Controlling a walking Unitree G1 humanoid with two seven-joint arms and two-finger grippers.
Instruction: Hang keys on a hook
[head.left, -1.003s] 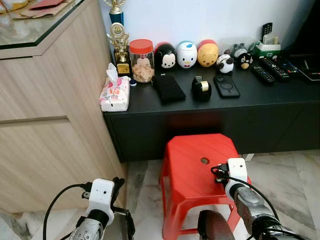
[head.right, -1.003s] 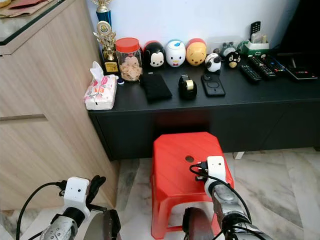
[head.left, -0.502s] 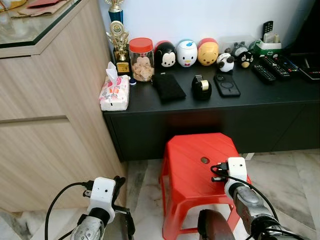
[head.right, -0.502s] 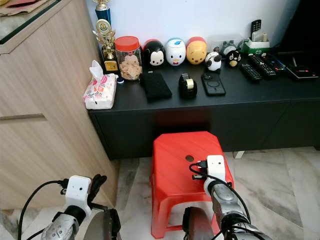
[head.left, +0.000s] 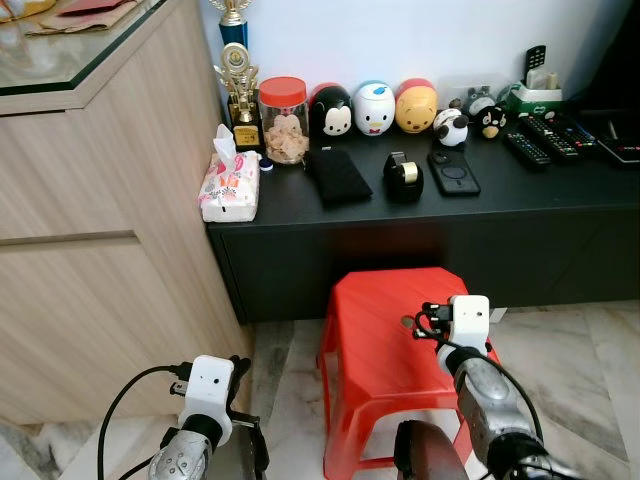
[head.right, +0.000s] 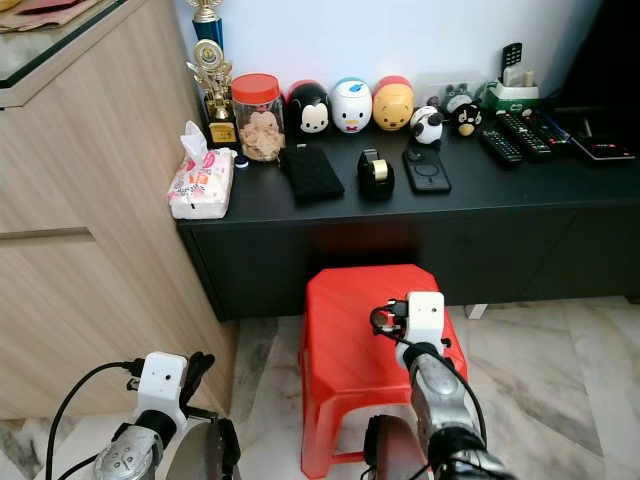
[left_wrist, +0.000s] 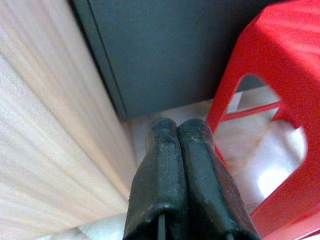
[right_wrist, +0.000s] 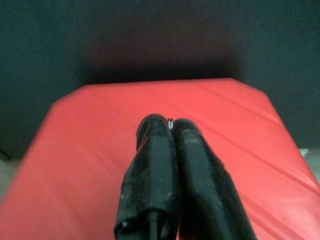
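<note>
A black console (head.left: 560, 195) carries a tissue pack (head.left: 229, 186), jar (head.left: 283, 121) and remotes (head.left: 548, 138).

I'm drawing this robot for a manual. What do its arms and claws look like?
Both arms are silver metal with ribbed dark joints. Each wrist carries a white boxy camera module with a black cable looping from it. The left claw and right claw each have two long, rounded, matte black fingers.

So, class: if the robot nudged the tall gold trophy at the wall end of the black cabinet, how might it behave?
The trophy looks tall and narrow on a small base, so it would probably tip rather than slide. It stands close beside the red-lidded jar, so it might knock against that. It is likely stiff, perhaps light plastic, though that cannot be told.
</note>
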